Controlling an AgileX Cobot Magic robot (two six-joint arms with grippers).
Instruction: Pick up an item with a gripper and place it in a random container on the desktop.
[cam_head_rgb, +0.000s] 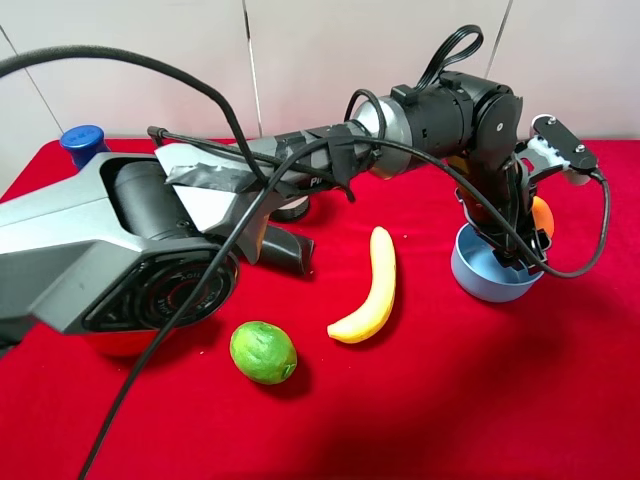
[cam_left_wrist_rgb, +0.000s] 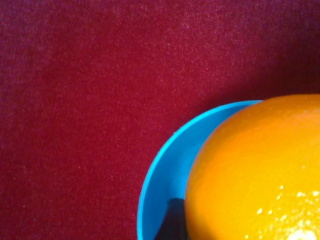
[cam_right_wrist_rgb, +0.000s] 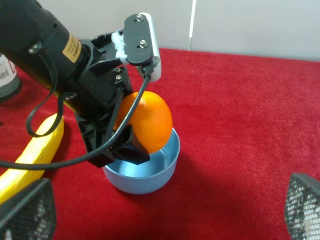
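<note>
Grey-and-black arm (cam_head_rgb: 420, 120), black cables (cam_head_rgb: 607, 215) looped along it, grey tape (cam_head_rgb: 205, 175) patch, yellow label (cam_right_wrist_rgb: 71, 48), white screwed bracket (cam_right_wrist_rgb: 142, 42).

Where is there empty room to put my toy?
The red cloth is bare along the front, right of the lime, in front of the banana and blue bowl. Crowded at the bowl, where an arm holds the orange.

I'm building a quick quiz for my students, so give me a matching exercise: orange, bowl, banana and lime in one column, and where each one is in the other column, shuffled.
1. orange
2. blue bowl
3. banana
4. lime

A. lying on the red cloth between two other listed things
B. gripped in the left fingers
C. standing on the cloth, right under the held fruit
D. lying on the cloth, leftmost of the four in the high view

Pairs: 1-B, 2-C, 3-A, 4-D
</note>
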